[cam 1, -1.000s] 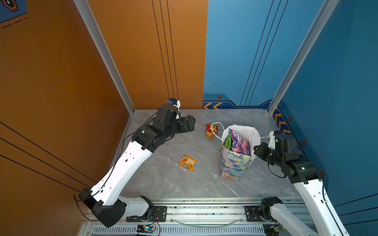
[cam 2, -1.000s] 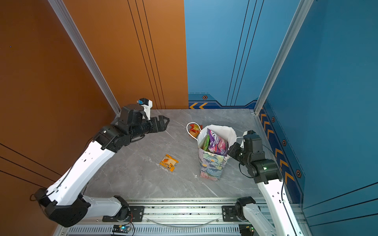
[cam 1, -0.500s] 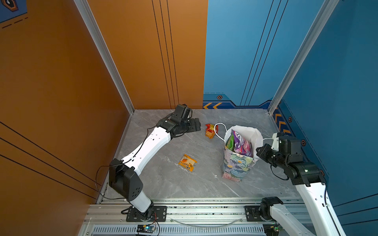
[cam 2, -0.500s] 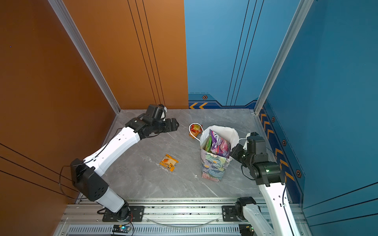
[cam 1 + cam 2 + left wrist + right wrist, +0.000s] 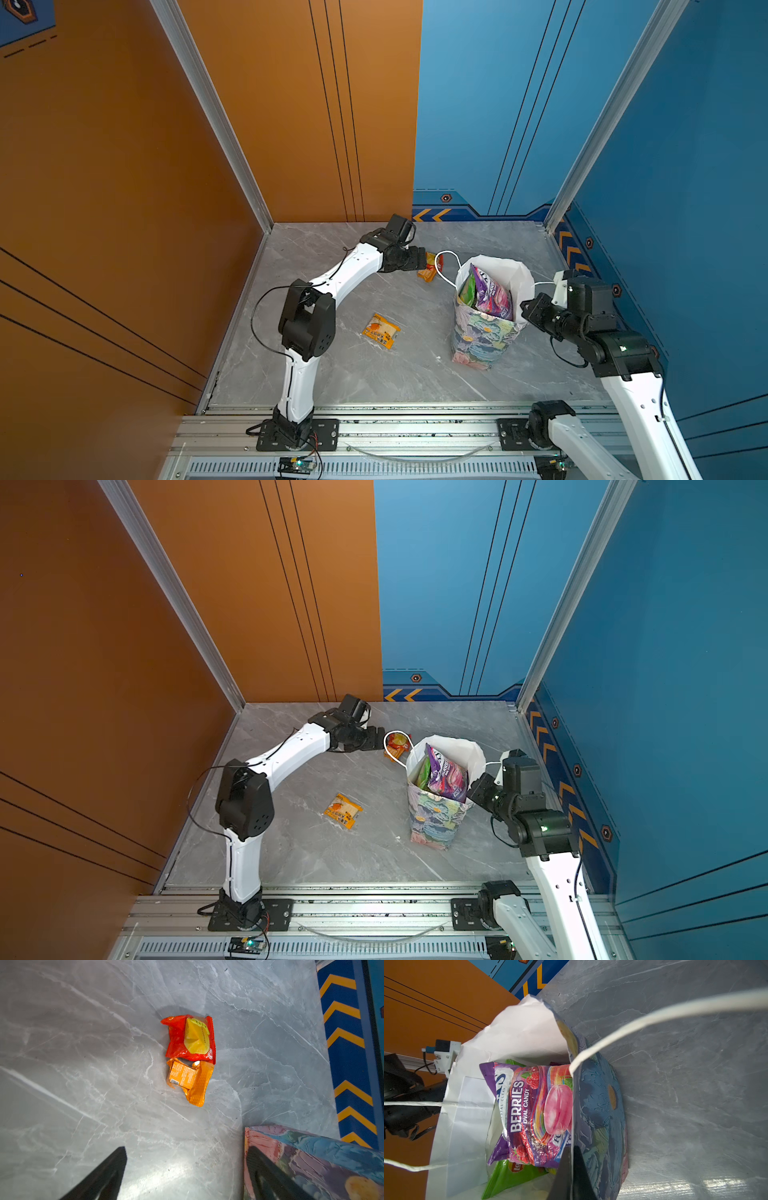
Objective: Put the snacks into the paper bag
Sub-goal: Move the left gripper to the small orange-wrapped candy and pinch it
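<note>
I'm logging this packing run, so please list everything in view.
paper bag: 1, blue-green floral, upright right of centre
berries packet: 1, purple, inside the bag
green packet: 1, green, inside the bag
red sachet: 1, red-yellow, on the table near the bag's handle
orange sachet: 1, orange, touching the red sachet
orange packet: 1, orange, alone mid-table
table: 1, grey marble, under everything
left tool: 1, black, open, near the sachets
right tool: 1, black, shut on the bag's rim

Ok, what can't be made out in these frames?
- Whatever lies under the berries packet: hidden by it and the paper bag wall, every view.
- Print on the orange packet: too small, top views.
- Part of the red sachet: behind the left hand, in a top view.
</note>
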